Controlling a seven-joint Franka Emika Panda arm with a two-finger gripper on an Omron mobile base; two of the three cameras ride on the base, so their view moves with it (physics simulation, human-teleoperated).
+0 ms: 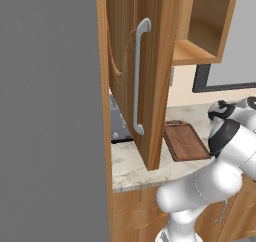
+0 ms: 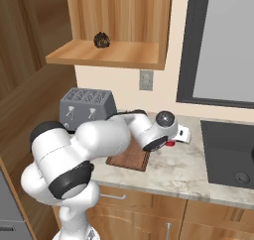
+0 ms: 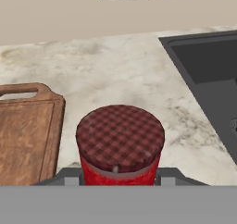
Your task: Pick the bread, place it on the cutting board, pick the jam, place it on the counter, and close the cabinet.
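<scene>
The jam [image 3: 119, 144], a red jar with a dark checked lid, sits between the two fingers of my gripper [image 3: 119, 174], which is shut on it. In the right base view the jam [image 2: 170, 144] is low over the counter [image 2: 183, 169], just right of the cutting board [image 2: 130, 157]; I cannot tell whether it touches the stone. The cutting board [image 3: 25, 135] lies bare to the jar's left, handle toward the wall. The bread [image 2: 102, 40] rests on the shelf of the cabinet [image 2: 106, 53]. The cabinet door [image 1: 140, 71] stands open over the counter [image 1: 130, 168].
A grey toaster [image 2: 87, 107] stands against the wall left of the board. The dark sink [image 2: 230, 154] is sunk into the counter to the right, close to the jar [image 3: 208, 75]. An outlet [image 2: 146, 79] is on the wall. The open door's bar handle [image 1: 139, 76] hangs beside the board [image 1: 186, 142].
</scene>
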